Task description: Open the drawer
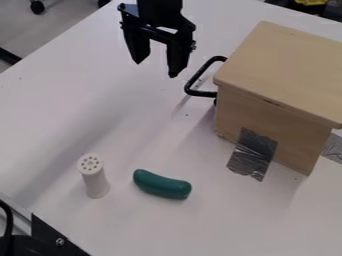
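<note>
Camera view: black two-finger gripper (156, 70) spread wide, we'd grip the smooth black U-shaped handle (199, 75) mid-bar, likely stiff, maybe slippery

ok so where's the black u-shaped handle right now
In the camera view, the black U-shaped handle juts from the picture-left side of the light wooden box, just right of and slightly below the black two-finger gripper.
</note>
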Motion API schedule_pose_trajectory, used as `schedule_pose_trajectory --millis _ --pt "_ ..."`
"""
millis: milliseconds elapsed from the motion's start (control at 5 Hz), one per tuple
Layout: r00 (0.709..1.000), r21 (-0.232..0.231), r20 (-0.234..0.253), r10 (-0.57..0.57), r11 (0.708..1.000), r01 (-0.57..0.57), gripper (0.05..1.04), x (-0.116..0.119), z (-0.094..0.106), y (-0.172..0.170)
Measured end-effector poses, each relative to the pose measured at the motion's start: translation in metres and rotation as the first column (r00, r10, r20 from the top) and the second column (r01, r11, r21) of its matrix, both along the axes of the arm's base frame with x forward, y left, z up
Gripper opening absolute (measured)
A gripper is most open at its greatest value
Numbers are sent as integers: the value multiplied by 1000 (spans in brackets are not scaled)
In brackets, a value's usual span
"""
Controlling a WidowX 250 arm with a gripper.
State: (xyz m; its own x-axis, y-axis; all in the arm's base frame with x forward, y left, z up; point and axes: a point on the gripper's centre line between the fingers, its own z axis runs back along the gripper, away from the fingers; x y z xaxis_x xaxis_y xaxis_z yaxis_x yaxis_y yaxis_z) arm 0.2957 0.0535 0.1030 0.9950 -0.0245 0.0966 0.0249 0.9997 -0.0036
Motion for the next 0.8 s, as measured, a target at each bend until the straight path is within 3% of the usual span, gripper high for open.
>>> schedule_pose_trajectory --millis 200,400,600,800 --pt "1000 -5 -24 0 1000 0 996 -2 -7 -1" --pt "1000 -33 -16 -3 999 2 996 8 -20 -7" --pt "1000 -23 18 -7 1000 7 995 34 -17 -7" --pt "1000 -18 12 -5 1000 5 996 44 -16 -7"
